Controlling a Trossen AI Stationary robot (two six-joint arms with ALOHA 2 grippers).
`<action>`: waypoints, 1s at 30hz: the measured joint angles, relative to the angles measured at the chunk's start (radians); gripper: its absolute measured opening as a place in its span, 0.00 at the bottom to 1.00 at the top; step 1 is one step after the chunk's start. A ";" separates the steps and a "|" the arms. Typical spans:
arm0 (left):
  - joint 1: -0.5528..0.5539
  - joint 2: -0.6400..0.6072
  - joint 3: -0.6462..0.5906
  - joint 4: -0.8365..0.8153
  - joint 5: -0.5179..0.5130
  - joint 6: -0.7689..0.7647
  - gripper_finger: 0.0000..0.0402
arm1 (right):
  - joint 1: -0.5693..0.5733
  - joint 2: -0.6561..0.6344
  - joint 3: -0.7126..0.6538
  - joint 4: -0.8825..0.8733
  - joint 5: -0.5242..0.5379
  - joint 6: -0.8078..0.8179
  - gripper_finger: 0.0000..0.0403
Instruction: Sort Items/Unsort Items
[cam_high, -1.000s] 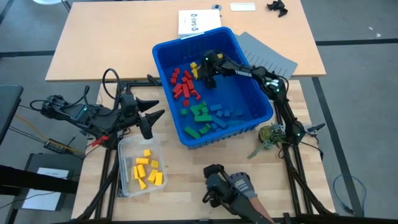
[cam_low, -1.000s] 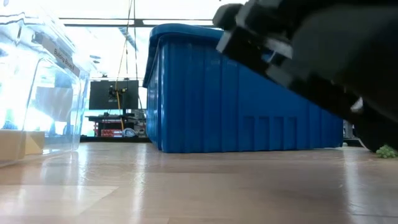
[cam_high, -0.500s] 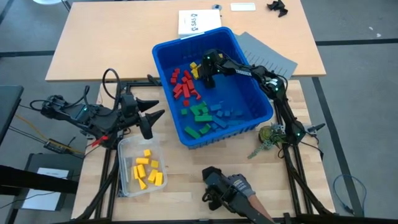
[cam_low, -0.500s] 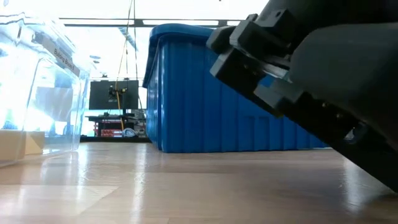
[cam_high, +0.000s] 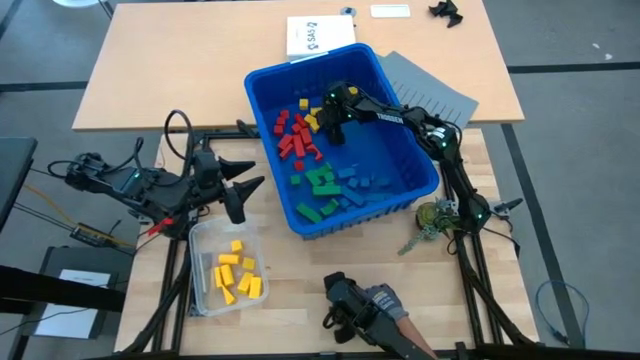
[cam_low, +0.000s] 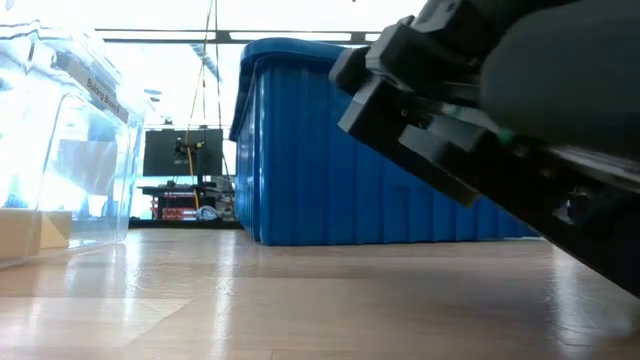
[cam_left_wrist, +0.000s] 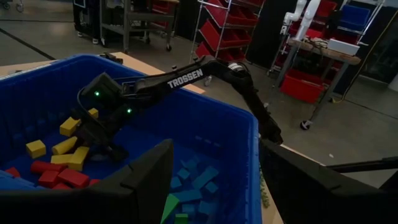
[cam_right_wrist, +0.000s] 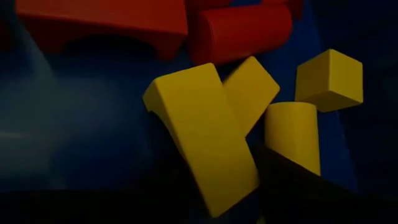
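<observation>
The items lie in a blue bin (cam_high: 425, 170): red (cam_high: 293, 140), yellow (cam_high: 312, 115), green (cam_high: 320, 183) and blue (cam_high: 362, 182) blocks. My right gripper (cam_high: 327, 128) reaches slanting down into the bin over the yellow ones. In its wrist view a yellow wedge (cam_right_wrist: 199, 130) lies between its fingers, which stand close on either side, partly open. My left gripper (cam_high: 250, 185) hangs open outside the bin's left wall, above a clear tub (cam_high: 205, 240) that holds several yellow blocks (cam_high: 238, 272). My right gripper has one finger (cam_right_wrist: 292, 186) right beside the yellow wedge's long side (cam_right_wrist: 245, 168). The other finger is lost in the dark, so I cannot tell whether the gripper touches the wedge. The wedge lies on the bin's floor.
A yellow cylinder (cam_right_wrist: 292, 134), a yellow cube (cam_right_wrist: 329, 78) and red blocks (cam_right_wrist: 236, 31) crowd the wedge. Grey slotted sheets (cam_high: 435, 92) and a white paper (cam_high: 320, 35) lie behind the bin. A person's gloved hand (cam_high: 388, 300) holds a black device (cam_high: 345, 308) at the near edge.
My right gripper has turned a little at the wrist over the yellow blocks. The person's hand with the black device has moved toward the table's left along the near edge; in the low view the device fills more of the picture.
</observation>
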 joint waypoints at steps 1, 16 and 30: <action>0.000 0.000 0.000 0.000 0.000 0.000 0.62 | 0.000 0.000 0.000 -0.005 -0.005 0.002 0.39; 0.000 0.000 0.000 0.001 0.000 0.000 0.62 | 0.006 -0.067 -0.012 -0.072 0.098 0.063 0.35; 0.000 0.000 0.000 0.001 0.000 0.000 0.62 | 0.071 -0.331 -0.005 -0.182 0.097 0.195 0.35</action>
